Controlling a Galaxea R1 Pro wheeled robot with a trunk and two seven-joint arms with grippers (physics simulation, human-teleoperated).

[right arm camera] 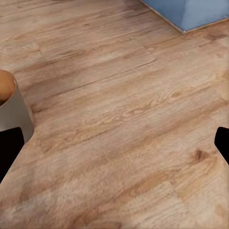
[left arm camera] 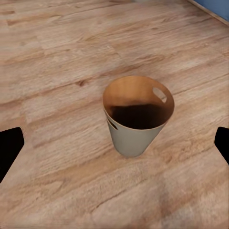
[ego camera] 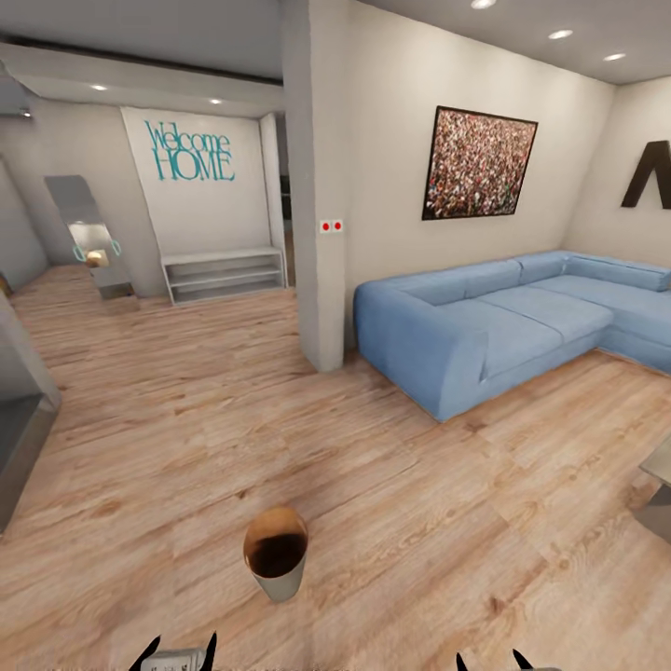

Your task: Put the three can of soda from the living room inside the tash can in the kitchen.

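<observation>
The tash can (ego camera: 276, 552) stands upright on the living room's wood floor, a tapered grey bin with a brown inside and nothing in it. It sits just ahead of my left gripper (ego camera: 177, 654), whose dark fingertips poke up at the head view's lower edge. In the left wrist view the tash can (left arm camera: 138, 117) stands beyond my left gripper (left arm camera: 116, 143), whose fingers are spread wide and hold nothing. My right gripper (ego camera: 489, 662) is open too. Its wrist view shows bare floor between the fingers of the right gripper (right arm camera: 114, 143), with the bin's wall (right arm camera: 12, 109) to one side. The cans of soda are out of view.
A blue corner sofa (ego camera: 503, 326) fills the right side, and a white pillar (ego camera: 317, 186) stands at its end. A grey low table's corner (ego camera: 657, 475) juts in at the far right. A low white shelf (ego camera: 224, 272) stands at the back wall, and a grey unit (ego camera: 23, 419) stands on the left.
</observation>
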